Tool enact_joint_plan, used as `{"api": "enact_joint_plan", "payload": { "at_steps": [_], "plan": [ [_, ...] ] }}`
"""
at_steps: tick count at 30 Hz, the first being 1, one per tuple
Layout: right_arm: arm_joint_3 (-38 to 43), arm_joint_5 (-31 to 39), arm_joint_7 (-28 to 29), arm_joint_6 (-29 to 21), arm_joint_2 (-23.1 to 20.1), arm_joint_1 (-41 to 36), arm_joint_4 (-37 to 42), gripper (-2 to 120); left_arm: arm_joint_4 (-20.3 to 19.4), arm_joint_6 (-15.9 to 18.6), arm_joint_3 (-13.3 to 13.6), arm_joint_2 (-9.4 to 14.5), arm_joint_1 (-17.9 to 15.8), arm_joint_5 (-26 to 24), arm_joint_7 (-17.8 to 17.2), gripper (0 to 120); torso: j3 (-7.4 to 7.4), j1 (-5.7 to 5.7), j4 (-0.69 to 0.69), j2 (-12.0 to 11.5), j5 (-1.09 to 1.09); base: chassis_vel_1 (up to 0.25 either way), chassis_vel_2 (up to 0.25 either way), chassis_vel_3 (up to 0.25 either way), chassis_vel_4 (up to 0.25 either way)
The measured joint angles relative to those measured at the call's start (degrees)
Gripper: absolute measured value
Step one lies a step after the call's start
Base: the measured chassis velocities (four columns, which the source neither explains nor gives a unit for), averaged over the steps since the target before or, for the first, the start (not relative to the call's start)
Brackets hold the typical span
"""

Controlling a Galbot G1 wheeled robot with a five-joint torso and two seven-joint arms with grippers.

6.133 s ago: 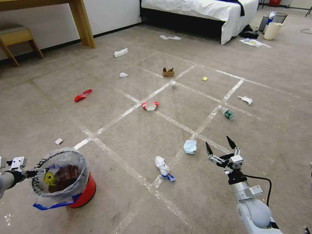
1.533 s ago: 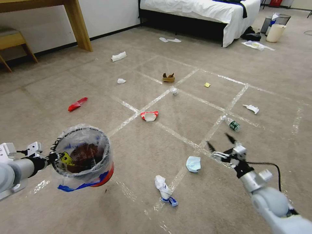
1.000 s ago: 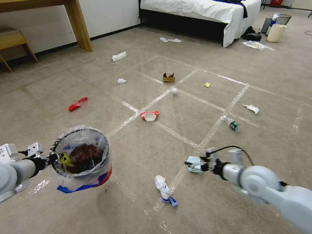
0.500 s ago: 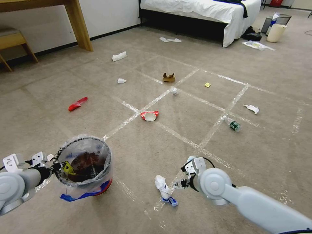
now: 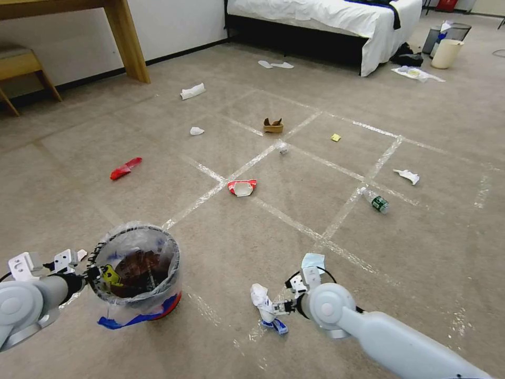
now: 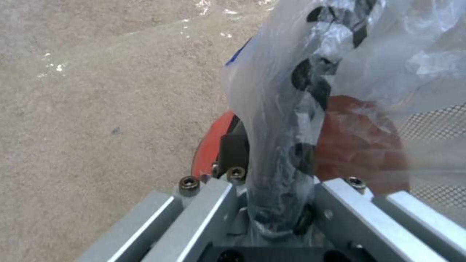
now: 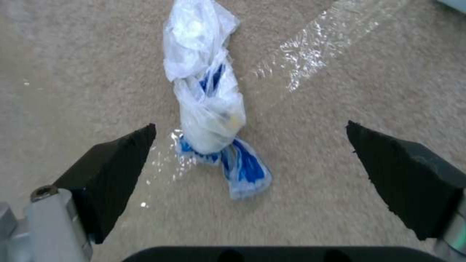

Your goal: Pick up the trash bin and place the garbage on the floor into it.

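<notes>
**On the taped carpet: bin at left, twisted bag at centre**

On the near-left floor [image 5: 326, 173], the trash bin [image 5: 138, 273] stands upright, mouth up, red base low on the carpet; whether it touches cannot be told. Clear liner folded over the rim, blue patch at the foot, yellow piece inside, below the rim's left. Left gripper [image 5: 87, 272] clenched on that rim edge; the left wrist view shows the bag-covered rim [image 6: 291, 145] pinched between its fingers.

Near centre: white-and-blue twisted plastic bag [image 5: 265, 307], long axis running away from the robot, blue end nearest. It lies across a tape line. Right gripper [image 5: 281, 308] sits low just right of it, jaws spread wide; in the right wrist view the black fingertips [image 7: 116, 163] flank the bag [image 7: 209, 109] without touching.

Pale blue face mask [image 5: 313, 260] just beyond the right wrist.

Farther out, well apart: red-and-white paper bowl [image 5: 242, 187], small bottle [image 5: 375, 200] lying diagonally, red wrapper [image 5: 125, 168], brown cardboard tray [image 5: 273, 125], white tissues [image 5: 192, 91].

Open carpet between bin and bag. A table leg [image 5: 126, 39] and a bed [image 5: 326, 16] bound the far side.
</notes>
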Motion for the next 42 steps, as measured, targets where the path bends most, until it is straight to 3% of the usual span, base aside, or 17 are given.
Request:
{"api": "enact_joint_plan", "payload": {
  "at_steps": [15,36,42],
  "plan": [
    [-6.49,-5.92,2.0,1.43,5.65,2.15,-5.94,100,-0.63,0.0,0.0,-0.9,0.66,1.12,0.95,1,0.0,0.0,0.0,0.0,-0.01,0.0,0.0,0.0,0.0],
    [-10.41,-8.1,2.22,2.46,13.55,5.16,-15.41,100,-0.71,-0.14,0.23,-2.87,0.91,3.82,3.14,1,0.0,0.0,0.0,0.0,0.0,0.0,0.0,0.0,0.0],
    [-9.94,-9.71,1.63,3.21,13.45,4.94,-17.25,100,-0.51,-0.21,0.5,-3.2,0.93,4.57,3.78,1,0.0,0.0,-0.01,0.0,0.0,0.0,0.0,0.0,0.0]
  ]
}}
